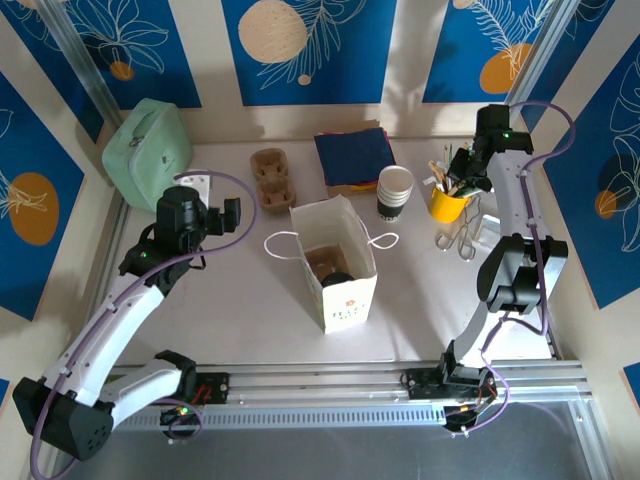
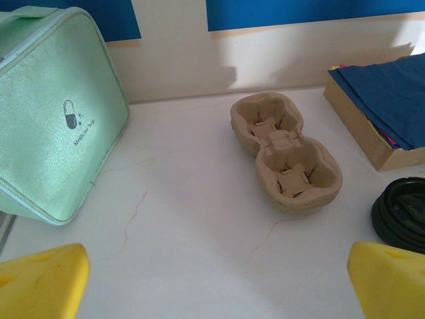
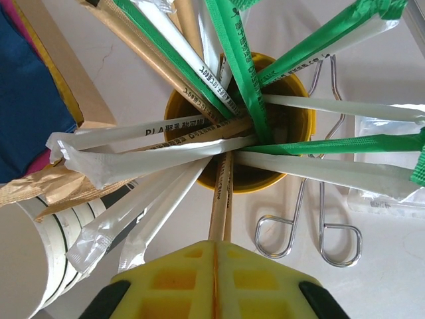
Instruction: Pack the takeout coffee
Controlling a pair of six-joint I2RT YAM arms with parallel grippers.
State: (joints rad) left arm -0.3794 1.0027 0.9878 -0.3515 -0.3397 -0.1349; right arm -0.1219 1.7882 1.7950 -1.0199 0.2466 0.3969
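An open white paper bag (image 1: 350, 290) stands mid-table. Inside it the black lid of the takeout coffee (image 1: 338, 279) shows beside something brown. My right gripper (image 1: 462, 168) hangs over a yellow cup (image 3: 292, 126) full of wrapped straws and sticks. Its jaws (image 3: 214, 244) are shut on a tan paper-wrapped stick (image 3: 221, 199) that leans out of the cup. My left gripper (image 1: 215, 205) is open and empty above bare table at the back left. Its yellow fingertips (image 2: 40, 279) sit wide apart, short of a cardboard cup carrier (image 2: 285, 149).
A mint green pouch (image 2: 53, 113) lies at the far left. Blue napkins on a box (image 2: 385, 100) and a stack of black lids (image 2: 402, 212) are right of the carrier. A stack of lidless cups (image 1: 395, 190) stands beside the yellow cup, and metal tongs (image 3: 312, 219) lie beside it.
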